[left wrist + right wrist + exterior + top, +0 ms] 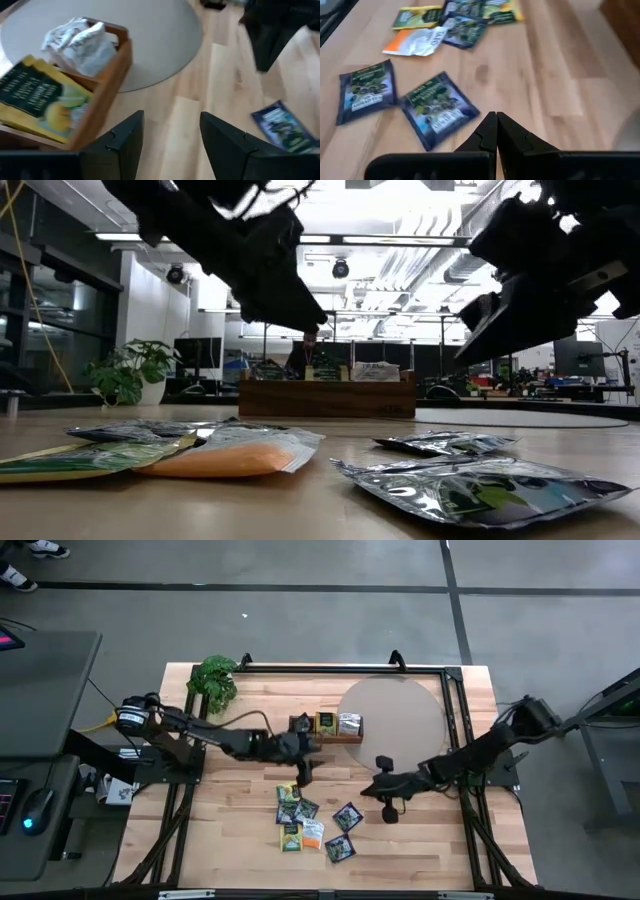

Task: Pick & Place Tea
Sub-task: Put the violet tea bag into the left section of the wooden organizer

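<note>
Hovering empty beside the wooden tray (328,736), the left gripper (303,772) has its fingers spread apart. Loose tea sachets (310,823) lie scattered on the table (240,840) below; more fill the tray. Right gripper (384,788), pinched together, moves near them.

The left arm reaches in from its side toward the table's middle, its left gripper (167,145) with fingers spread and empty. The right arm stretches inward, its right gripper (496,131) pressed closed, empty.
</note>
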